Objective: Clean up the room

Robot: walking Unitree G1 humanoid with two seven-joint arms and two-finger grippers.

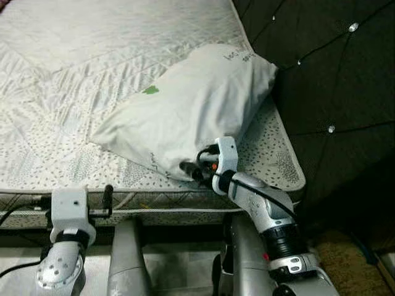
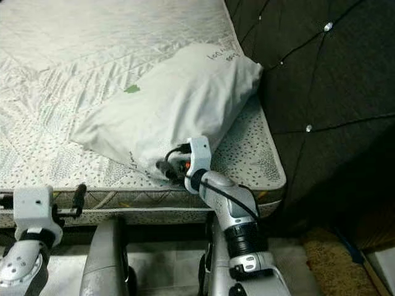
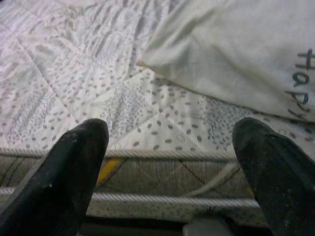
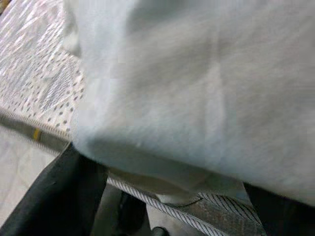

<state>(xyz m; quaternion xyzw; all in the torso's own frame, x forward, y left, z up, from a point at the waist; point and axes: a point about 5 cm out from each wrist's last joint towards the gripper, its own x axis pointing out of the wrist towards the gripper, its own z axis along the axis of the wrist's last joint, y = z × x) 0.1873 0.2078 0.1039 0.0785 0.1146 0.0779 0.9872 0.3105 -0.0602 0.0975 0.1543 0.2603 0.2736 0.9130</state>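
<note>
The left gripper (image 1: 106,200) hangs at the mattress (image 1: 74,111) edge, its fingers (image 3: 69,172) spread wide on nothing. The right gripper (image 1: 196,171) reaches into the near corner of the white pillow (image 1: 191,102) (fingers apart, cloth between them), which lies on the mattress beside the dark tufted headboard (image 1: 333,80).
</note>
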